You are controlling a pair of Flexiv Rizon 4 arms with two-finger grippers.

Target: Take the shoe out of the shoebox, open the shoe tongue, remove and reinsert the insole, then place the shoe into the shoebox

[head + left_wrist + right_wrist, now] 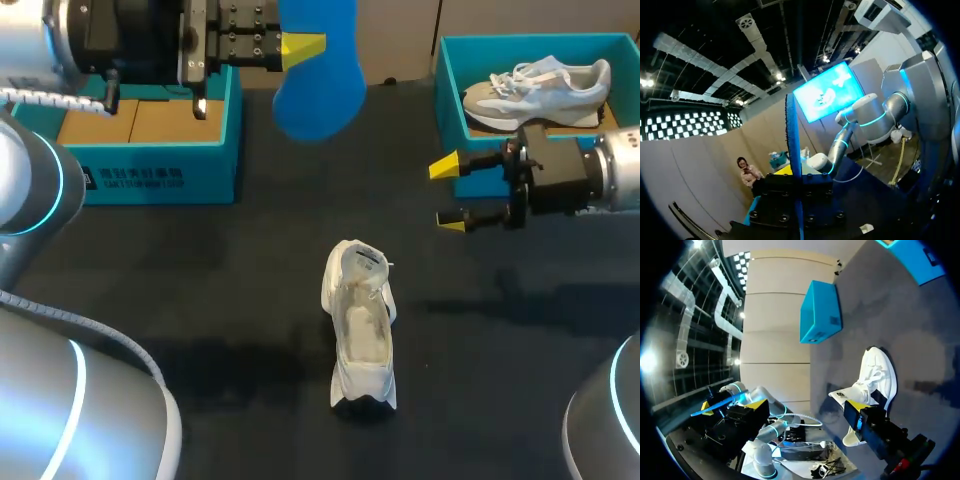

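left gripper [298, 30] clamped on blue insole [320, 75], held up in the air near left shoebox [150, 160]. One yellow tip shows, the other is hidden behind the insole. right gripper [448, 195] open, empty, just in front of right shoebox [447, 80], which holds second shoe [535, 88]. Its wrist cam catches both fingertips. white shoe [360, 330] stands mid-table, tongue open.

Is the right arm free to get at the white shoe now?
Probably yes: the right gripper is open, with nothing between it and the white shoe; the left gripper holds the blue insole well clear.
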